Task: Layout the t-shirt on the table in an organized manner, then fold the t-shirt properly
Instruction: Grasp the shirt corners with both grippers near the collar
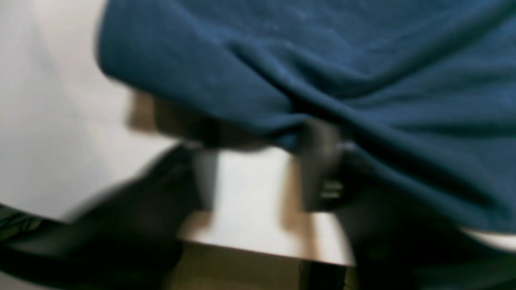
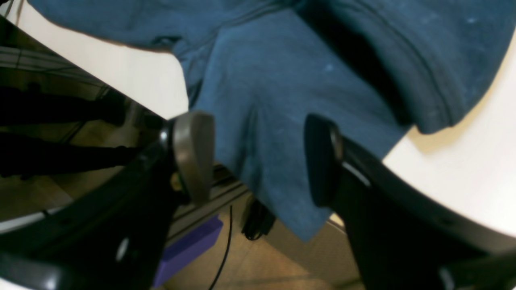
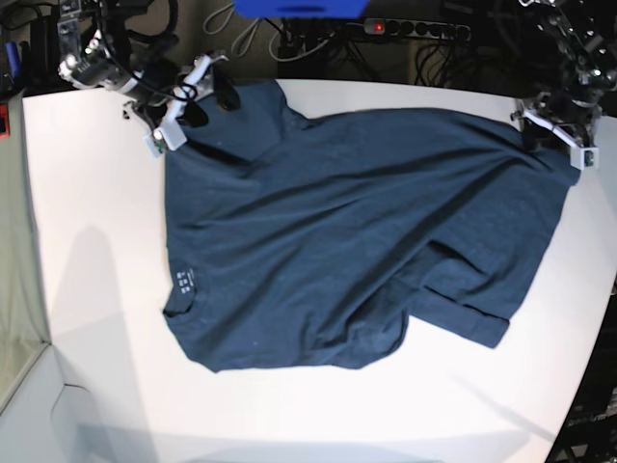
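Observation:
The dark navy t-shirt lies spread but creased on the white table, its white neck label towards the front left. My right gripper is at the shirt's far left corner. In the right wrist view it is open, with a flap of the shirt hanging over the table edge between the jaws. My left gripper is at the shirt's far right corner. In the blurred left wrist view it stands open, with the shirt edge draped over its tips.
The table's curved edge runs down the right side. Cables and a power strip lie behind the table, next to a blue object. A purple block and a cable lie on the floor below the table edge.

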You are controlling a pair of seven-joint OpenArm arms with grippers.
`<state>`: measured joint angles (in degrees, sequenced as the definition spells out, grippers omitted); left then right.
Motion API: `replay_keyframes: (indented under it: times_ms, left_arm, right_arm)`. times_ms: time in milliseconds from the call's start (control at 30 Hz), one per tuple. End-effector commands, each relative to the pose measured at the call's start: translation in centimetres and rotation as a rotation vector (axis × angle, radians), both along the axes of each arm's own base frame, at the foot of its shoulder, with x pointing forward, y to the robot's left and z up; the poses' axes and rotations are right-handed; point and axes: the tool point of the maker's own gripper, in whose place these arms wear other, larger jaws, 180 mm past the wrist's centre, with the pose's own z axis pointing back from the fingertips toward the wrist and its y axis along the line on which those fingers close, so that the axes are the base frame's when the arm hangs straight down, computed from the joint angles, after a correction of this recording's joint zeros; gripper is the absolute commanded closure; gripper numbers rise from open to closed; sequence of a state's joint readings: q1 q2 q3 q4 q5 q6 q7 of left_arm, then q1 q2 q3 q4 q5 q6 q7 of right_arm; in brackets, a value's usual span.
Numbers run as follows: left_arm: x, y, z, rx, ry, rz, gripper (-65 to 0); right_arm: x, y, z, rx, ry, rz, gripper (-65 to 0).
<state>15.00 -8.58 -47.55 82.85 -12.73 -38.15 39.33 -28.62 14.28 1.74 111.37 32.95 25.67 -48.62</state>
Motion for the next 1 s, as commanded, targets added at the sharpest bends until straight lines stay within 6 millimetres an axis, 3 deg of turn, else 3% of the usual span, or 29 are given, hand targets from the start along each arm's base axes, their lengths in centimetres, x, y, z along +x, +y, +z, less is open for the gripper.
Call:
replay_keyframes:
  times_ms: [0, 67, 233, 533, 967]
  left_arm:
    - [0.3, 0.0, 0.2, 0.016, 0.010, -0.021, -11.0]
    - [0.3, -0.2, 0.2, 0.015, 0.015, -0.028, 0.0]
    - [0.6, -0.3, 0.8, 0.029, 0.002, -0.039, 0.0]
    - [1.4, -1.0, 3.8, 0.094, -0.066, -0.071, -0.2]
    - [1.8, -1.5, 4.7, 0.108, -0.090, -0.080, -0.2]
  right_arm:
    - [0.0, 0.6, 0.6, 0.025, -0.021, 0.011, -36.2]
    - [-0.3, 1.4, 0.6, 0.035, -0.014, 0.034, -36.2]
    - [-1.0, 2.7, 0.5, 0.058, -0.001, 0.064, -36.2]
    - [-2.0, 5.4, 0.6, 0.101, 0.012, 0.134, -36.2]
    - [-1.5, 4.4, -2.5, 0.129, 0.047, 0.052, -36.0]
